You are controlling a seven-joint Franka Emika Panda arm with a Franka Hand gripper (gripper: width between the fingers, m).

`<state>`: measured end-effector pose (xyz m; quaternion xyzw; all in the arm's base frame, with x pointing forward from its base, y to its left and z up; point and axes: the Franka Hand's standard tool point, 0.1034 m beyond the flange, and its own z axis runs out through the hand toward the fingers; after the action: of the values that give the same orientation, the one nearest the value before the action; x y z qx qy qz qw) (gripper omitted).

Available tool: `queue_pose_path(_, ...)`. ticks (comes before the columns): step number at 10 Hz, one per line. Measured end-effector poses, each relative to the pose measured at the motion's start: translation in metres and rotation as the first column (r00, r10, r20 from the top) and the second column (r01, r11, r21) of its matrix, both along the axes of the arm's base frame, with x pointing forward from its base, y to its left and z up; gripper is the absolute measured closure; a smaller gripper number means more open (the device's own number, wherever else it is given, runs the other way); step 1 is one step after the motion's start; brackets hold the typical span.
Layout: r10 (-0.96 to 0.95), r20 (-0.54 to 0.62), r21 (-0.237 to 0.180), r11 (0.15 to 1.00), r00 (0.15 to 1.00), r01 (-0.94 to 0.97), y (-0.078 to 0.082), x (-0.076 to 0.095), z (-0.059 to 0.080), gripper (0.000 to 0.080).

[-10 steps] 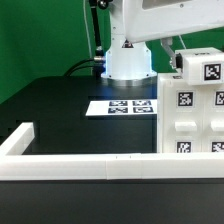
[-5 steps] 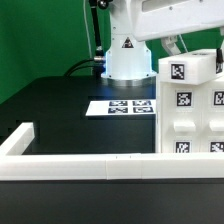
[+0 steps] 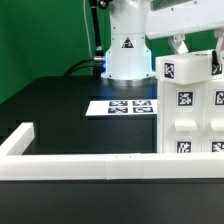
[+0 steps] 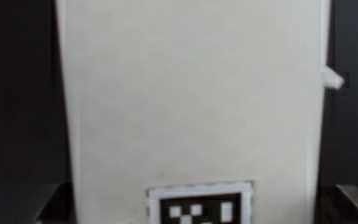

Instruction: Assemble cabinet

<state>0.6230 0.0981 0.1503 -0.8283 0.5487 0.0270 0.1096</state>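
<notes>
Cabinet (image 3: 190, 115), white and tag-covered, standing on the black desk (image 3: 60, 105) directly beneath the claw (image 3: 197, 46); its topmost box fills the wrist view (image 4: 190, 100), one tag at its near end. Claw fingers (image 3: 180, 45) descend on either side of that top box; whether they press on it or stand slightly apart cannot be told, as the contact is hidden in both views. Marker board (image 3: 120, 106) lies flat on the desk beside the cabinet, away from the claw; a long white rail (image 3: 80, 166) runs along the desk's front, well apart. Risks, as judged: an off-centre grip could tilt the box so it sits crooked on the cabinet; excess downward force could shift the whole cabinet.
</notes>
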Motion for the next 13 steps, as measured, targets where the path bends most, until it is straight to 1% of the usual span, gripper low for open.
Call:
queue_pose_path(1,-0.11,0.003,0.017,0.994,0.994,0.11,0.0,0.002,0.0,0.0246)
queue_pose_path(2,-0.199,-0.005,0.042,0.979,0.98,0.199,0.0,0.003,0.0,0.0246)
queue_pose_path(3,-0.325,-0.029,0.071,0.943,0.945,0.326,0.0,0.003,0.0,0.0246)
queue_pose_path(4,-0.36,-0.037,0.075,0.929,0.932,0.362,0.001,0.003,0.0,0.0246)
queue_pose_path(6,-0.361,-0.037,0.075,0.929,0.932,0.363,0.001,0.003,0.0,0.0246)
queue_pose_path(8,-0.361,-0.039,0.075,0.929,0.932,0.363,0.001,0.003,-0.001,0.0164)
queue_pose_path(9,-0.36,-0.038,0.075,0.929,0.932,0.362,0.002,0.003,-0.001,0.0164)
queue_pose_path(10,-0.355,-0.033,0.078,0.931,0.934,0.357,0.004,0.003,0.003,0.0152)
queue_pose_path(11,-0.346,-0.018,0.086,0.934,0.938,0.346,0.005,0.004,0.014,0.0151)
queue_pose_path(12,-0.343,-0.001,0.1,0.935,0.939,0.342,0.005,0.005,0.028,0.0151)
queue_pose_path(13,-0.341,0.011,0.11,0.935,0.94,0.338,0.005,0.006,0.036,0.0151)
